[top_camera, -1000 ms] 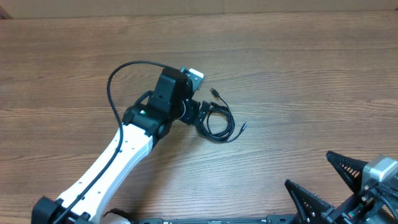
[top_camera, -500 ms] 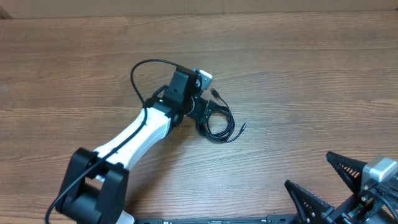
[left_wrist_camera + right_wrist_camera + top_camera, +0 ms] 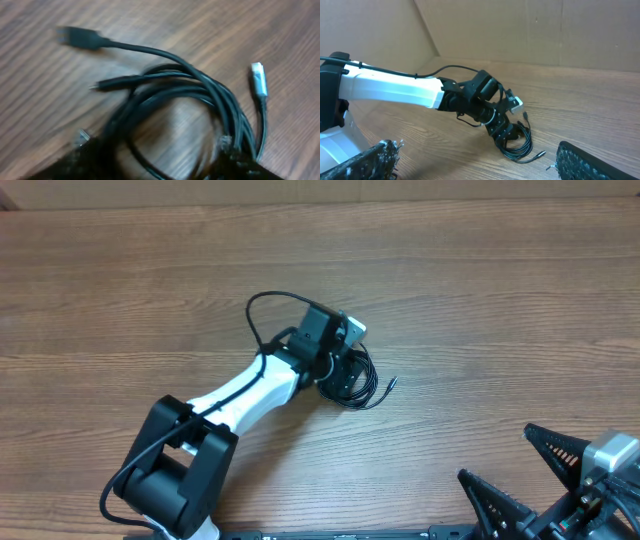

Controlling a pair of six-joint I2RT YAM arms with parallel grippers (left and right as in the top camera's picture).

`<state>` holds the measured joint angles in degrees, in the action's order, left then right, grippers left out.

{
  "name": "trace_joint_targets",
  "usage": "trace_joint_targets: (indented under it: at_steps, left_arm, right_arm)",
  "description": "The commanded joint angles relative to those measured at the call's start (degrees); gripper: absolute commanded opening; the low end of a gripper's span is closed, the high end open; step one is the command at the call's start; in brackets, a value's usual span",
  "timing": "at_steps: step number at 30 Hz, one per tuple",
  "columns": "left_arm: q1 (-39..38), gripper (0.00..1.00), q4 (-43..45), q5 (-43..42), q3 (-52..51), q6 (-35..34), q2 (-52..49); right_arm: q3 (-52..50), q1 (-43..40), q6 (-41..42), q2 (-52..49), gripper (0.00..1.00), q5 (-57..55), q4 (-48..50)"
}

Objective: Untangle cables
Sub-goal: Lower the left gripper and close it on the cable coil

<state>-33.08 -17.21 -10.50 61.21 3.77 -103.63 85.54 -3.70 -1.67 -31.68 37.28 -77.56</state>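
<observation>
The left gripper [image 3: 341, 370] has been moved to the right since a second ago, and more of the white robot arm [image 3: 250, 385] is now seen from above. The bundle of thin black cords with small plugs [image 3: 366, 387] has been left in the same spot, near the middle of the brown wooden table [image 3: 120, 280]. One plug that was seen at the top of the bundle before is now covered by the wrist. The right gripper [image 3: 535, 480] has not been moved; it is kept high at the right edge, well apart from the cords, with its fingers spread wide.

Much of the bundle is hidden from above by the left gripper. In the left wrist view the picture is blurred (mostly near the bottom). Two dark fingers [image 3: 95, 156] are seen there, set apart, with the loops of cord between them. It cannot be told if the cords are touched by them. A silvery plug [image 3: 258, 80] is seen at the right of the loop, and a black plug [image 3: 80, 37] at the top left. The right gripper is cut off by the picture's edge.

Bare wood is seen all around the bundle. A brown cardboard wall [image 3: 520, 30] is set along the far edge of the table.
</observation>
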Motion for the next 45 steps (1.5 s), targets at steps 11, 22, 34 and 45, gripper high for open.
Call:
trace_joint_targets:
  at_steps: [11, 22, 34, 45]
  left_arm:
    - [-0.7, 0.72, -1.25, 2.34, -0.22, 0.52, -1.07]
    - [-0.68, 0.67, -1.2, 7.76, -0.22, 0.55, -1.07]
    - [-0.68, 0.52, -0.85, 7.72, -0.68, 0.48, -1.66]
    - [-0.68, 0.04, -0.48, 7.74, -0.68, 0.28, -2.03]
  right_arm:
    - [0.68, -0.07, 0.04, -0.22, 1.0, 0.33, -0.24]
    - [0.68, -0.07, 0.07, -0.22, 1.0, 0.33, -0.22]
    - [0.68, -0.07, 0.07, -0.22, 1.0, 0.33, -0.37]
    - [0.68, -0.07, 0.04, -0.22, 1.0, 0.33, -0.37]
